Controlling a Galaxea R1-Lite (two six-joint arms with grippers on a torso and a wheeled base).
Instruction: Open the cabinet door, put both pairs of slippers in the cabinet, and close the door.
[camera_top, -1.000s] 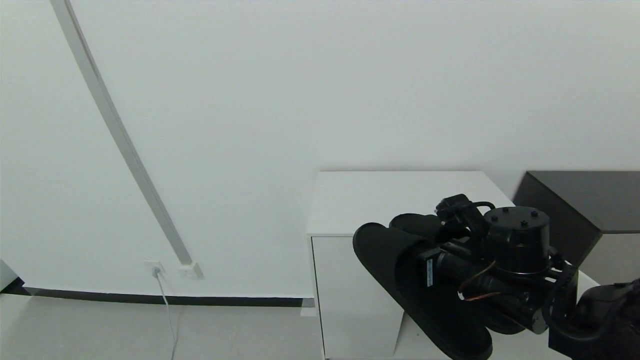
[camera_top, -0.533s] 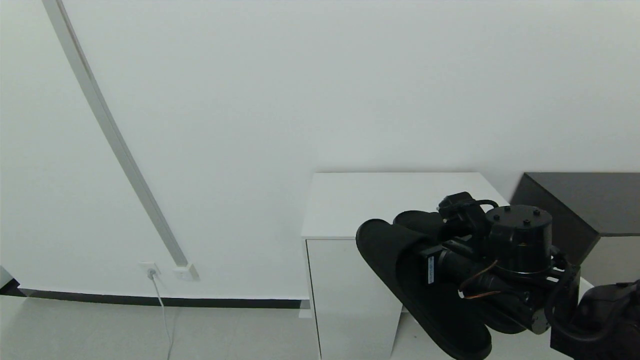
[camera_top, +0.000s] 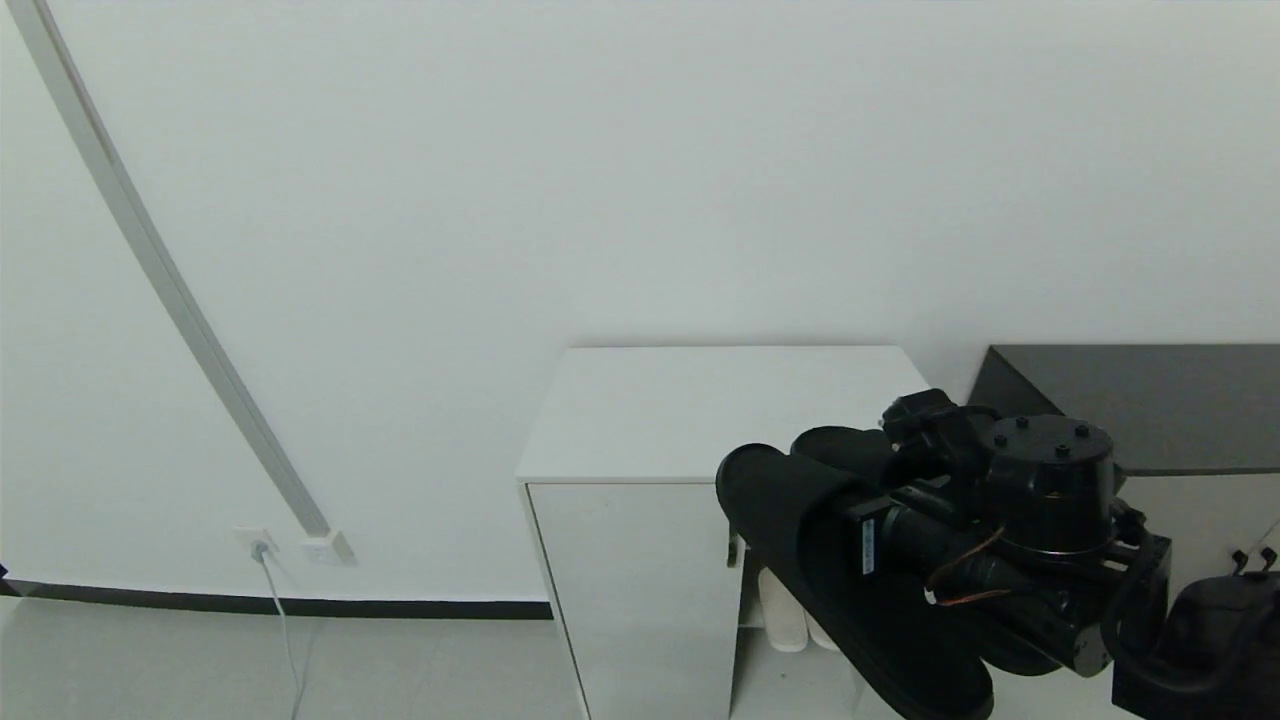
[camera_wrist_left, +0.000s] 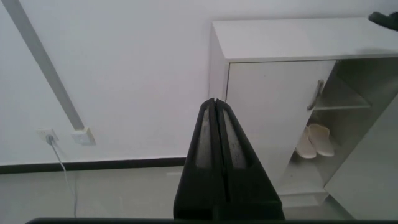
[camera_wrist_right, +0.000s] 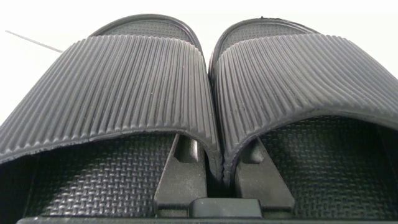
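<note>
My right gripper is shut on the pair of black slippers, its fingers pinching the two inner strap edges together. In the head view the black slippers hang tilted in front of the white cabinet. The cabinet's right half stands open, and a white pair of slippers lies on a lower shelf inside, the white pair partly hidden by the black ones. My left gripper is shut and empty, away from the cabinet's left side.
The cabinet's left door panel is closed, with a handle at its inner edge. A dark cabinet adjoins on the right. A wall socket with a cable and a slanted conduit strip are on the left wall.
The whole head view has shifted left, so the camera moved. The open compartment with the white slippers has come into view. My right gripper still holds the black slippers the same way.
</note>
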